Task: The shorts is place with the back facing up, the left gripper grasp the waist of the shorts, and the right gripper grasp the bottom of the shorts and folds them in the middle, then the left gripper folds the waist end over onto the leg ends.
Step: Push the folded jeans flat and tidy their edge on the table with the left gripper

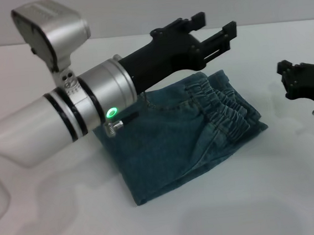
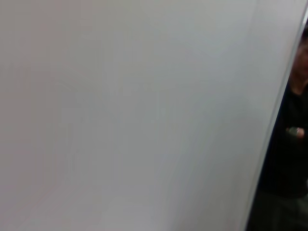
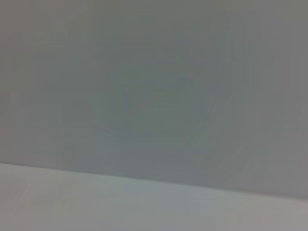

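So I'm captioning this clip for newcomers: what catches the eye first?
The big silver left arm with its green light ring, sweeping across the head view, its black left claw open and raised above the far edge of the shorts. Those lie folded on the white table, ruffled waist on top. The right claw waits at the right.

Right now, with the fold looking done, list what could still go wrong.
1. The left gripper hovers open high above the shorts; pulling back low could snag the waist of the shorts and drag the fold open.
2. The ruffled waistband lies bunched on top, so the stack might slump.
3. The right gripper sits close beside the shorts; a sweep could nudge them.
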Controlling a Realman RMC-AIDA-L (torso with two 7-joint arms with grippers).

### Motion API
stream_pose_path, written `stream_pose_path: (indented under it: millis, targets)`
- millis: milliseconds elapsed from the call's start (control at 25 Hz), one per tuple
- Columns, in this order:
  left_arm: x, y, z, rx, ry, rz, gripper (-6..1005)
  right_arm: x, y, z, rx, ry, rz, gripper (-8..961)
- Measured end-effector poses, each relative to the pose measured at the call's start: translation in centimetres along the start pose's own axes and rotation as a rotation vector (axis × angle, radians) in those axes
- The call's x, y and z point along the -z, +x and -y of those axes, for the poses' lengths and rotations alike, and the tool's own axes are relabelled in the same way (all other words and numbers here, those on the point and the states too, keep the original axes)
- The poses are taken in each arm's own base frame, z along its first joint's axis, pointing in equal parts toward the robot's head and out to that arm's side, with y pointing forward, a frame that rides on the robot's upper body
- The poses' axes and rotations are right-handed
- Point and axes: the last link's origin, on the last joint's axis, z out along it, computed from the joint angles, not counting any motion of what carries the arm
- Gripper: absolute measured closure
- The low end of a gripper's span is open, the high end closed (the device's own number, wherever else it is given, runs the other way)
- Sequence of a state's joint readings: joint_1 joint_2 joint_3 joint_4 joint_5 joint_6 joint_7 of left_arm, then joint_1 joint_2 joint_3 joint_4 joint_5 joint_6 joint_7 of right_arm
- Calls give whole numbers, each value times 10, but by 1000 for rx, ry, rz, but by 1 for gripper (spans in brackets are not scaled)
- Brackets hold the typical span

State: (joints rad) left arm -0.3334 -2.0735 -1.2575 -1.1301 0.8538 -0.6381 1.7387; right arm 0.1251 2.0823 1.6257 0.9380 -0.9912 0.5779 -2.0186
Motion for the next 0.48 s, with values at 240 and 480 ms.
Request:
stream_pose_path:
  millis: [240, 480]
  targets:
    - [31, -9, 16, -138, 130, -91, 246, 14, -5, -14, -6, -78, 203, 805]
    - [85, -22, 42, -303, 344, -271, 235, 19, 2, -12, -21, -46, 250, 804]
